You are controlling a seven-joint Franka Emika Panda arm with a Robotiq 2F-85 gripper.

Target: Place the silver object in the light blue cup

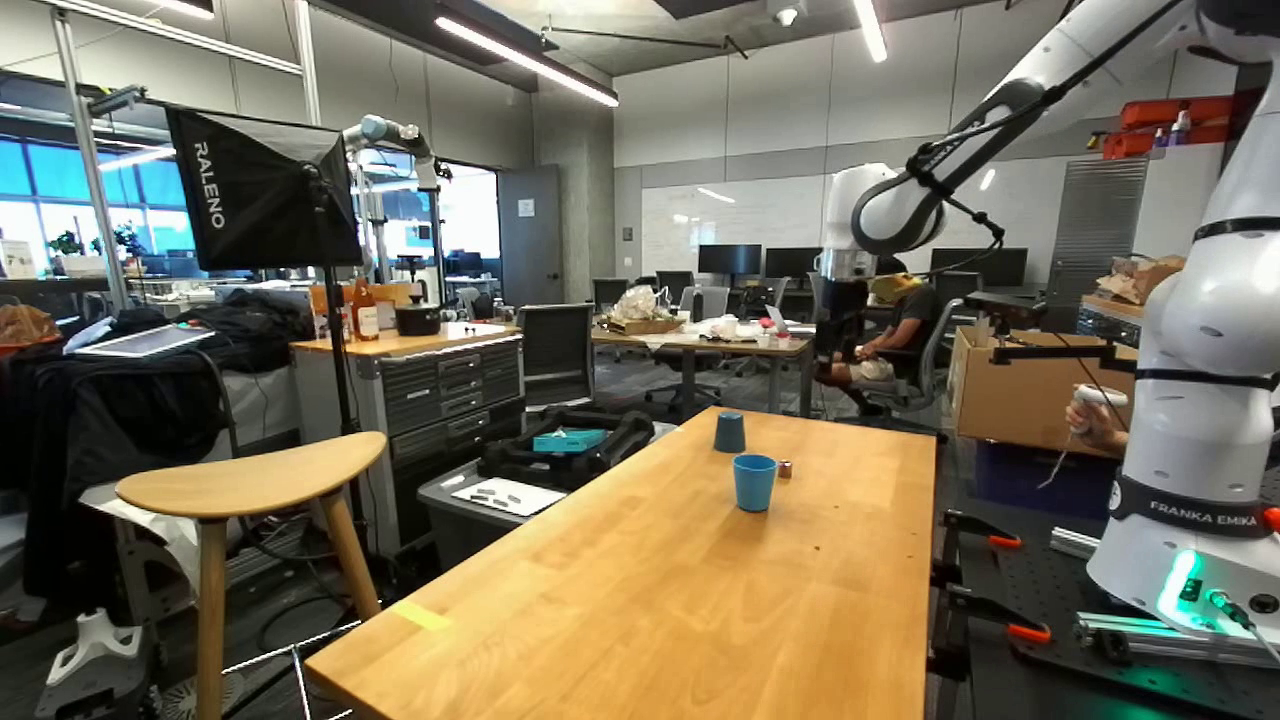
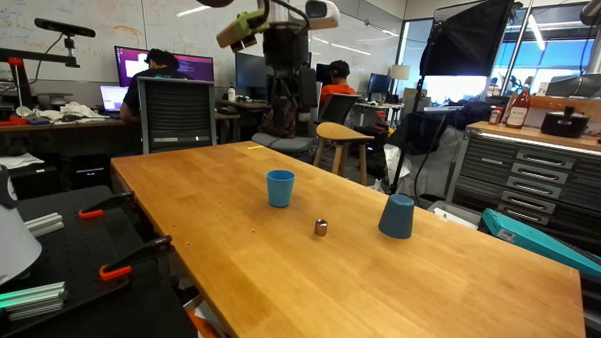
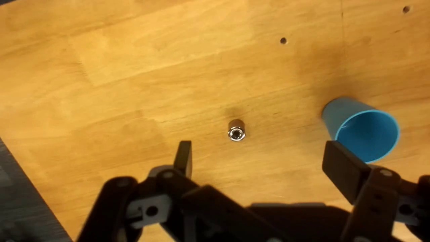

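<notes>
1. The long light-wood table (image 1: 640, 610) runs through the foreground in both exterior views;
2. The white robot arm (image 1: 1212, 325) stands beside it, a green light (image 1: 1178, 585) glowing at the base; its upper links reach out over the tabletop;
3. The grey drawer cabinet (image 1: 455, 385) stands past the long table edge opposite the arm;
4. The wooden stool (image 1: 258, 475) is on that same side; its pale seat is curved;
5. The gripper (image 3: 258, 154) points down well above the tabletop, its two fingers spread wide apart;
6. The darker blue cup (image 2: 397, 218) stands upside down; the light blue cup (image 2: 280, 190) stands upright with its rim uppermost; a gap lies between them; in the wrist view one fingertip (image 3: 343, 169) overlaps the upright one;
7. The silver object (image 2: 320, 228), a short shiny cylinder with a hole in its upper end, stands on the table roughly between the two cups, apart from both; the wrist view shows it in the stretch between the fingers, just beyond their tips.
</notes>
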